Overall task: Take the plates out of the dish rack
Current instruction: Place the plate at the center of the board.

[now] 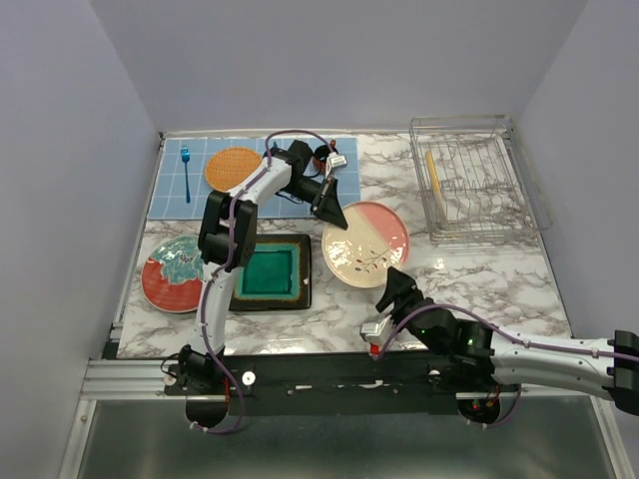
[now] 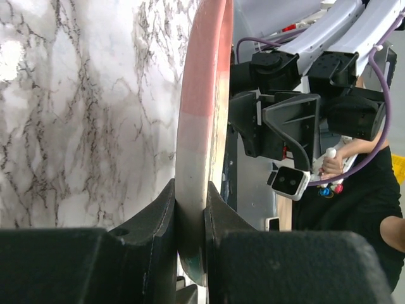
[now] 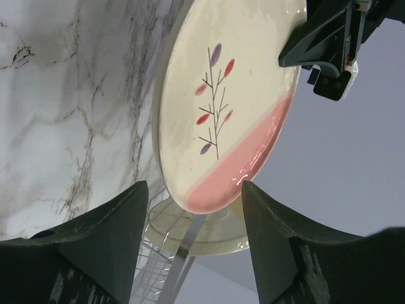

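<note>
Left end effector [image 2: 190,218] pinching pink-cream plate [image 2: 199,114] rim in wrist view, unclear overhead

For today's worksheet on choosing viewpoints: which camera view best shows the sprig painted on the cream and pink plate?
Right wrist: the plate faces the camera, its sprig large and sharp. Top external shows the whole plate, sprig tiny. Left wrist shows only the rim, edge-on, in the left gripper.
</note>
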Controlling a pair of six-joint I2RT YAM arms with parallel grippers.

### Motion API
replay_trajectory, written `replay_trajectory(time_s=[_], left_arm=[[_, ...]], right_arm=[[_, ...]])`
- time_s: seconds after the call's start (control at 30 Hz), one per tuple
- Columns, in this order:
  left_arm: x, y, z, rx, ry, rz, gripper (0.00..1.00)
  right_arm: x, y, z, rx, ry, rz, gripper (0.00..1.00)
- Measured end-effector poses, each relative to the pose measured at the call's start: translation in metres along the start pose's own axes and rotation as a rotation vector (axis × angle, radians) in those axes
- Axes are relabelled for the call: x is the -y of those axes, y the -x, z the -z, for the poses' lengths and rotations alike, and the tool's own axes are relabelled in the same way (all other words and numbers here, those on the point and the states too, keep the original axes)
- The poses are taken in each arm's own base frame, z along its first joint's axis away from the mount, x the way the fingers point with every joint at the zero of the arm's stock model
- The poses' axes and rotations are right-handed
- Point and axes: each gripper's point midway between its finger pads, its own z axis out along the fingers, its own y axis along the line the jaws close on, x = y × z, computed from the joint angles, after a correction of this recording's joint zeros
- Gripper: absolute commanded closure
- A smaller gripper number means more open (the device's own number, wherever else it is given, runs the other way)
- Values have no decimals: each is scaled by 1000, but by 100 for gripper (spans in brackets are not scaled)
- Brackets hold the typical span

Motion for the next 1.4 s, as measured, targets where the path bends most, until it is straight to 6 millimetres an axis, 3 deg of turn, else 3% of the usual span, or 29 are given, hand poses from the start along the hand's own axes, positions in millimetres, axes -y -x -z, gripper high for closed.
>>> replay_trajectory(time_s=[0.33,0.9,1.4], left_arm=[[-18,0,-2,-2,0,15,100],[-47,-11,-7,-18,-6,48,100],[-72,-17,-19,-49,21,69,100]], right_arm=[[0,-4,6,-6,8,-37,29],[38,-17,23,-34,-105,-105,29],[51,-20,25,-45,-151,-93,29]])
